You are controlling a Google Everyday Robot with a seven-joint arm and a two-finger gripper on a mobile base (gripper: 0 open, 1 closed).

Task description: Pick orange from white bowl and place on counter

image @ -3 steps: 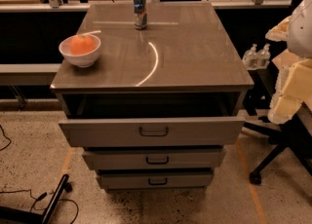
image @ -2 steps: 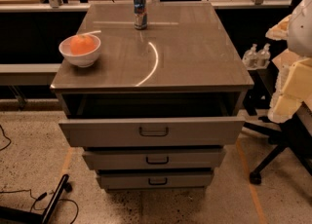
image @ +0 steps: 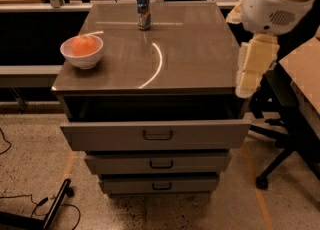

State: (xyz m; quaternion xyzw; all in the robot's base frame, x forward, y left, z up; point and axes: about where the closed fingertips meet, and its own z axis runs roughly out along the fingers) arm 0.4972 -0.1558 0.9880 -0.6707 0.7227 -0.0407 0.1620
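Observation:
The orange (image: 84, 45) lies in the white bowl (image: 82, 59), which stands at the left edge of the counter (image: 190, 54), near its front corner. My gripper (image: 253, 69) hangs as a pale cream part under the white arm (image: 272, 4), just off the counter's right edge and well above its top. It is far to the right of the bowl and touches nothing that I can see.
A blue and silver can (image: 143, 9) stands upright at the back middle of the counter. The top drawer (image: 155, 134) is pulled out a little. A black office chair base (image: 280, 144) stands to the right. A black stand (image: 55, 209) and cables lie on the floor at lower left.
The arm has swung in from the right edge and now sits closer to the counter's right side. The view has not moved. Orange, bowl and can have not moved.

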